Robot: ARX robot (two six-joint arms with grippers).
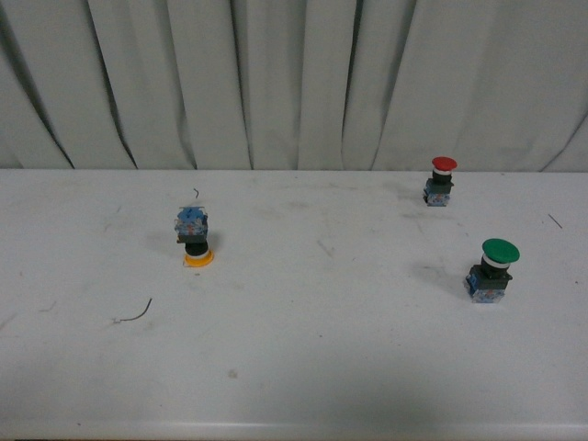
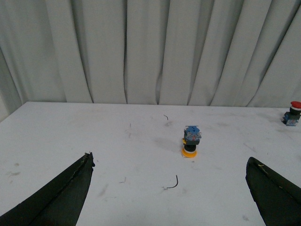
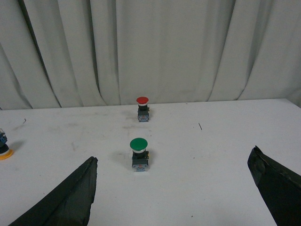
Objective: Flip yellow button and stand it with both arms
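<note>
The yellow button (image 1: 195, 238) stands upside down on the white table, yellow cap down and blue base up, left of centre in the front view. It also shows in the left wrist view (image 2: 190, 141), well ahead of my open, empty left gripper (image 2: 169, 188). Its cap edge shows at the border of the right wrist view (image 3: 4, 151). My right gripper (image 3: 171, 188) is open and empty, with the green button ahead of it. Neither arm shows in the front view.
A red-capped button (image 1: 441, 181) stands upright at the back right, a larger green-capped button (image 1: 492, 269) upright nearer on the right. A thin curved wire scrap (image 1: 136, 315) lies near the yellow button. A grey curtain hangs behind the table (image 1: 303, 367).
</note>
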